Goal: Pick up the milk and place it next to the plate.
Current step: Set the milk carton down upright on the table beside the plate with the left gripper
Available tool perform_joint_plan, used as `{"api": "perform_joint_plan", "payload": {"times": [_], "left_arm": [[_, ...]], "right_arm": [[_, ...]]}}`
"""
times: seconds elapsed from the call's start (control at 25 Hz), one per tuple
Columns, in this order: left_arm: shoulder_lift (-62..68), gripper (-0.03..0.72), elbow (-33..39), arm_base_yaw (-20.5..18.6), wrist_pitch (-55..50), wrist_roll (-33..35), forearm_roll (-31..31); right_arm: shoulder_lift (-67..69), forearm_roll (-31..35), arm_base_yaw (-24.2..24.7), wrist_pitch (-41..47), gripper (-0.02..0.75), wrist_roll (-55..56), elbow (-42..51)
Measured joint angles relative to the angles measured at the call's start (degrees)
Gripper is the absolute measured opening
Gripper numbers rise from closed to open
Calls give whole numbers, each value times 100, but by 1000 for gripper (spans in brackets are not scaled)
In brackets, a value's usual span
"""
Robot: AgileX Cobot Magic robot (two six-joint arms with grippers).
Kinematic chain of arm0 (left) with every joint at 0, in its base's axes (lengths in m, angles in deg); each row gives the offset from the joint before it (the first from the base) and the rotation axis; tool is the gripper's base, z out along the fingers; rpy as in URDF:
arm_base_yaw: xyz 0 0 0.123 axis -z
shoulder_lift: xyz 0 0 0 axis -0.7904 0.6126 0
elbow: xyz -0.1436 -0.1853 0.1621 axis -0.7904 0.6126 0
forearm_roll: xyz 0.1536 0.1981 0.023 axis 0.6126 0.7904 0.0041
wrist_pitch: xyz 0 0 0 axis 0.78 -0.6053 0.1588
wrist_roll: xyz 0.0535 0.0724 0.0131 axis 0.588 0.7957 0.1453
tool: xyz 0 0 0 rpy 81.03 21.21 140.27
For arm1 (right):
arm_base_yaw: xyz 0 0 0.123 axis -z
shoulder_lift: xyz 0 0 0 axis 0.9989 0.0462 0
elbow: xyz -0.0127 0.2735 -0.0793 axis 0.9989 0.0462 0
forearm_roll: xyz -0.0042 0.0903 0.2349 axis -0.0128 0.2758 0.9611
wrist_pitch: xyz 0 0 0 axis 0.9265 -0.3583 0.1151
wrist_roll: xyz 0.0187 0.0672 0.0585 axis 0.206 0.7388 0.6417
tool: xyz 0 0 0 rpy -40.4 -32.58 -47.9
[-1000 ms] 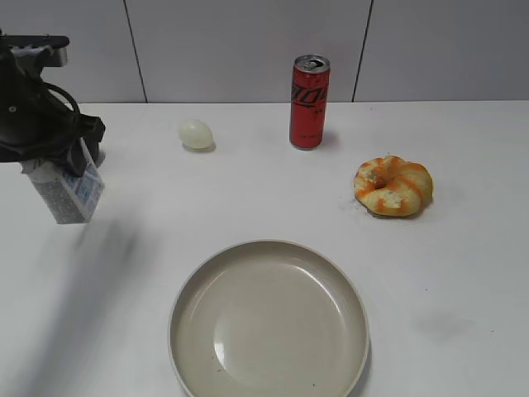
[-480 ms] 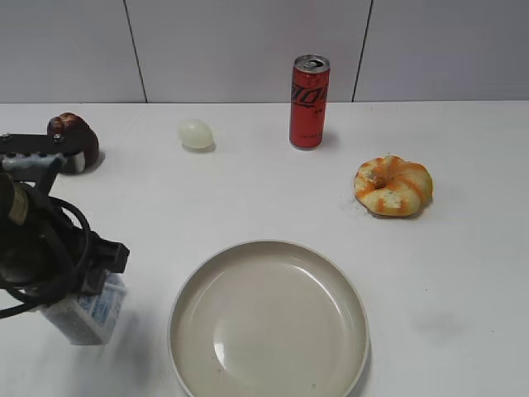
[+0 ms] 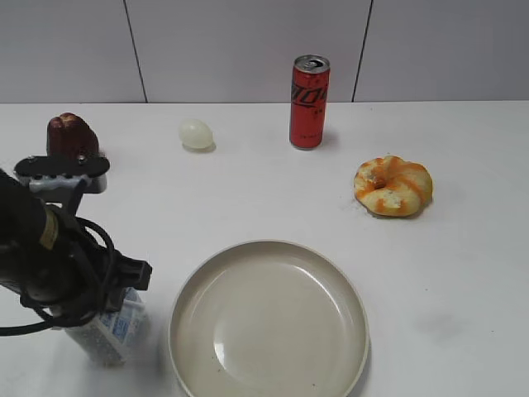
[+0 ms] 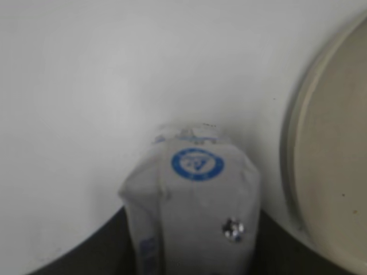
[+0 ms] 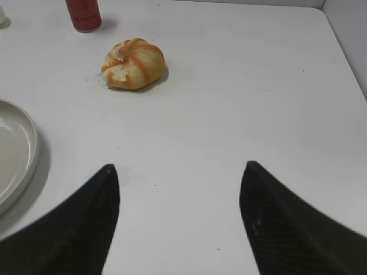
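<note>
Plate (image 3: 269, 318): large cream dish at the 6 o'clock edge of the table (image 3: 463, 248), empty.

Left gripper (image 3: 111, 302): low at 9 o'clock from the plate, pinching the milk (image 3: 111, 327) between its fingers. In the left wrist view the carton (image 4: 192, 200) sits squarely between the two dark finger tips at its lower sides, blue round mark facing up, and the plate rim (image 4: 298, 143) runs just beside it at 3 o'clock.

Right gripper (image 5: 178, 223): fingers spread wide, nothing between them, hovering over bare table well apart from the doughnut (image 5: 133, 64).

Progress, as judged: pickup done and carry done; the carton is already next to the plate. Whether its base touches the table cannot be told (the exterior view shows it tilted slightly, bottom near the surface). Remaining: set it down upright, release, withdraw.

Other items, untouched: red can (image 3: 309, 102) at 12 o'clock, doughnut (image 3: 393, 185) at 2 o'clock.
</note>
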Motion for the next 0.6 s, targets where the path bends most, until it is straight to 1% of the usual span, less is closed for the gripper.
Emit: {"api": "perform_joint_plan", "payload": {"times": [0.16, 0.48, 0.56, 0.6], "left_arm": [[163, 277, 0, 0, 118, -18, -166], [163, 279, 0, 0, 138, -18, -224], [163, 301, 0, 0, 138, -13, -229], [163, 328, 0, 0, 138, 7, -236]], "right_arm": [[0, 0, 0, 0, 500, 0, 0], [0, 0, 0, 0, 500, 0, 0], [0, 0, 0, 0, 500, 0, 0], [0, 0, 0, 0, 500, 0, 0]]}}
